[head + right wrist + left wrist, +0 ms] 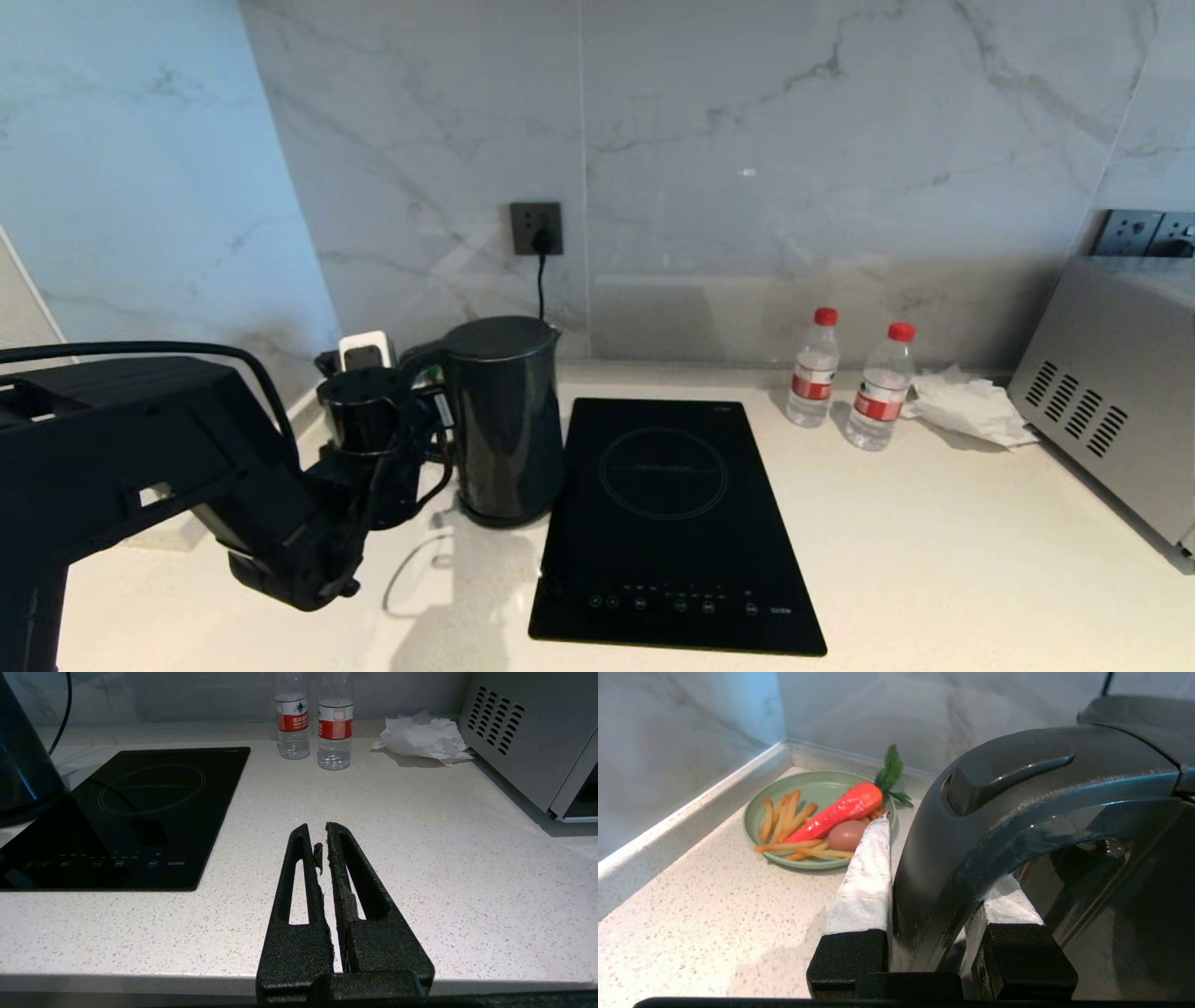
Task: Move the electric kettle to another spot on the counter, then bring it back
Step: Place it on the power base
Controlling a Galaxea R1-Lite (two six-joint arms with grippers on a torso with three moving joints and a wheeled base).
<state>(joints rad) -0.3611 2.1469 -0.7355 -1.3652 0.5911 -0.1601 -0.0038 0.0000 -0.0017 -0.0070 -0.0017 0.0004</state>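
**Left gripper clamped on kettle handle, kettle beside the hob**

The electric kettle (pixel 504 420) stood upright on the counter (pixel 934 560), touching or just beside the left edge of the induction hob (pixel 667 523), lid shut. Couldn't tell from the head view whether it sat on its base or straight on the stone; its bottom looked down, not lifted.

The left gripper (pixel 924 896) was pinching the loop handle (pixel 971 826) on its upright part, below the lid-release button, one taped finger (pixel 868 877) on the outer side and the other through the loop. Jaws were pressed against the handle, not spread.

Handling, my read: rigid plastic shell, glossy, so the body would be slippery and too wide to grab. The handle was the only sane hold. Water level wasn't visible, so weight was unknown; if full, it would hang off-centre from the handle and want to tip spout-down. Keep it upright.

Around it: a power cord (pixel 541 280) ran up from behind the kettle to the wall socket (pixel 537 228). A green plate (pixel 761 812) with a toy carrot, fries and an egg sat in the corner beyond the handle. Two water bottles (pixel 812 369), a crumpled tissue and a microwave sat well apart on the right.

The right gripper (pixel 324 835) hung low at the counter's front edge, fingers nearly together on nothing.
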